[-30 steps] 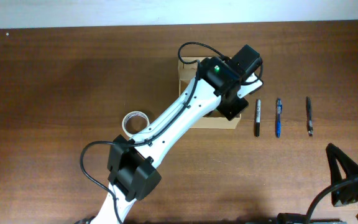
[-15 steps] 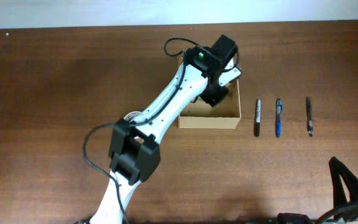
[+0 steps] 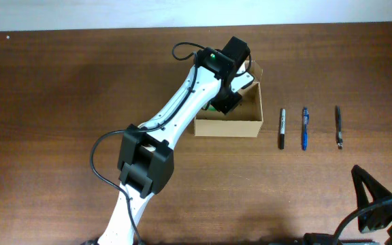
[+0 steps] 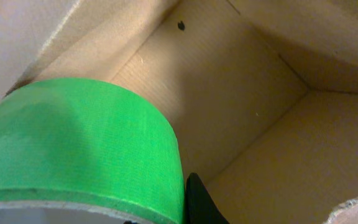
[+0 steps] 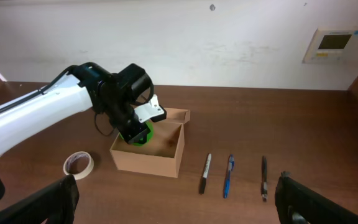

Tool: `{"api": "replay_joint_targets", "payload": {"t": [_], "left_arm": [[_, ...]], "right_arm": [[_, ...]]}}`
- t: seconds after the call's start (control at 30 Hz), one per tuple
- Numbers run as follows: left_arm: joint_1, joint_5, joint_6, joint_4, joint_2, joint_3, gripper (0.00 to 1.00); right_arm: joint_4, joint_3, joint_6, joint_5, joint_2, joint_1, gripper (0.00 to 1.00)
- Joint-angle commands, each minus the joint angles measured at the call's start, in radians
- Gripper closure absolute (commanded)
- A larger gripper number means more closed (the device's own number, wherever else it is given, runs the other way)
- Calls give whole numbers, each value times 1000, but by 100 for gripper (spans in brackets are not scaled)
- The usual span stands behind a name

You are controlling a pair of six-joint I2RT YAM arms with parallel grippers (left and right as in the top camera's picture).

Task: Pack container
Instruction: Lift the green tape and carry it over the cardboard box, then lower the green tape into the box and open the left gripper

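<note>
1. The container (image 3: 240, 127) stands on the table (image 3: 60, 102) a little right of centre in the upper half of the overhead view. Its top is open and its flap lid is folded back at the far side. The left wrist view shows bare cardboard floor and walls, with nothing lying in the part that can be seen.
2. A green tape roll (image 4: 86, 143) hangs in the left end of the opening, low between the walls. Whether it touches the floor I cannot tell.
3. The left end effector (image 5: 135, 132) is clamped shut on that roll, so the roll is not yet let go. I judge this first item to be nearly packed, with only the release left.
4. Outside the box lie a pale tape roll (image 5: 78, 164), left of it in the right wrist view, and a marker (image 3: 282, 128), a blue pen (image 3: 305, 128) and a dark pen (image 3: 338, 127) in a row just to its right. If these belong inside, most of the packing remains, and so does closing the flap.
5. The right end effector (image 5: 178, 190) is spread wide and empty at the lower right of the overhead frame, well apart from the box.
</note>
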Motion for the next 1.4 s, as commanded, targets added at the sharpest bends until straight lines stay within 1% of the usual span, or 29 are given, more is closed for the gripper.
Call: {"api": "replay_joint_targets", "payload": {"t": [0.0, 0.67, 0.9, 1.1, 1.37], "left_arm": [[4, 11, 14, -14, 8, 2, 98], [-21, 29, 4, -151, 8, 2, 98], [-25, 29, 10, -124, 8, 2, 98], [-24, 29, 16, -70, 11, 1, 98], [-20, 29, 20, -58, 77, -6, 98]], "right_arm": [[-6, -4, 8, -16, -2, -6, 1], [-6, -4, 8, 14, -2, -6, 1], [-6, -4, 7, 14, -2, -6, 1], [-6, -4, 7, 14, -2, -6, 1], [-6, -4, 8, 14, -2, -6, 1]]}}
